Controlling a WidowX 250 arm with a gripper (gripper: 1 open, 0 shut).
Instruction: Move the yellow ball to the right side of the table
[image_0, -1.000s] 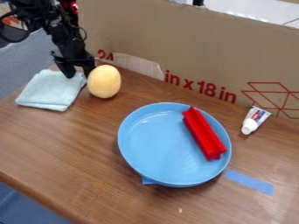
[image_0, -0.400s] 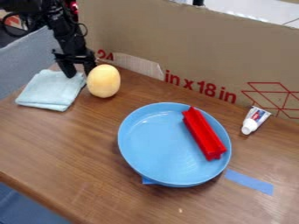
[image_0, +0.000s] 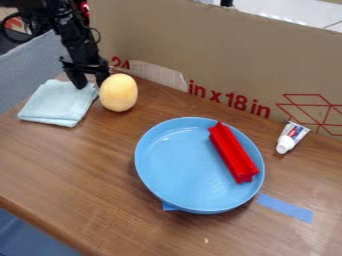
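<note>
The top edge of the view is cutting off the black robot arm (image_0: 64, 25), and its upper part is not showing. The pincer (image_0: 83, 76) is looking dark and small at the far left, so its tips are blending together. The blue plate (image_0: 174, 179) is hiding the middle of the blue tape (image_0: 283, 208) under it. The red thing (image_0: 234, 152) is covering a bit of the plate. The tiny writing on the white tube (image_0: 291, 137) is staying too small to read. The left and near edges are cutting off the tabletop (image_0: 80, 170).
</note>
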